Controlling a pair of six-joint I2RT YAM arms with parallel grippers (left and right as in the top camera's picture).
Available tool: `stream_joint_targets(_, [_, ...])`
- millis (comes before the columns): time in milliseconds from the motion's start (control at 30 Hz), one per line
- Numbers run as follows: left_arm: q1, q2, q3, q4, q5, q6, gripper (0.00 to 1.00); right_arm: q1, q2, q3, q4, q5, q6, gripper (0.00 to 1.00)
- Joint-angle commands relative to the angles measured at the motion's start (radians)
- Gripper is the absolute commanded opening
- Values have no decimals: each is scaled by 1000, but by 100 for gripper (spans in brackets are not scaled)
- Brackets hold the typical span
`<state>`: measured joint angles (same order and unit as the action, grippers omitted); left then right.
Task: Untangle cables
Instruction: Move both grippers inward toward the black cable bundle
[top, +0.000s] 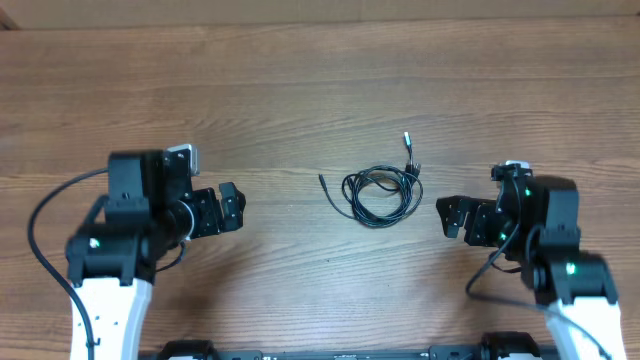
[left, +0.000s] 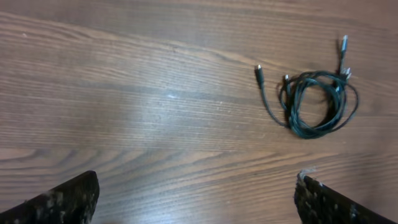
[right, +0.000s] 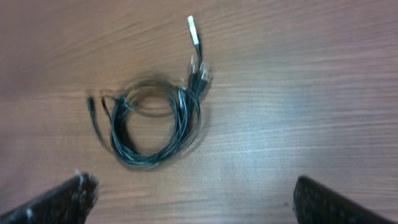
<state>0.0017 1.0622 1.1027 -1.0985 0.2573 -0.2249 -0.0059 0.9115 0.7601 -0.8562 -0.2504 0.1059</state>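
The cables (top: 382, 192) lie in one tangled black coil on the wooden table, midway between the two arms; a silver-tipped plug sticks out at the coil's far side and a dark plug end trails to its left. The left wrist view has the cables (left: 318, 102) at the upper right, the right wrist view has the cables (right: 152, 127) left of centre. My left gripper (top: 232, 206) stands open well to the left of the coil, my right gripper (top: 452, 216) open just to its right. Neither touches the cables, and nothing sits between either pair of fingers.
The wooden table (top: 300, 90) bears only the coil. Thick black wires loop from each arm near the front edge, beside the white arm bases.
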Motion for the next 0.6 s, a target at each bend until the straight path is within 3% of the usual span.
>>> stream_joint_targets(0, [5, 43, 125, -27, -6, 27, 99, -2, 117, 132, -58, -7, 3, 100])
stream_joint_targets(233, [5, 65, 128, 18, 0, -28, 100, -2, 203, 171, -31, -166, 2, 100])
stream_joint_targets(400, [5, 89, 128, 21, 14, -64, 100, -2, 204, 171, -28, -166, 2, 100])
stream_joint_targets(567, [-2, 106, 128, 40, 107, -20, 100, 0, 204, 171, -28, -171, 3, 100])
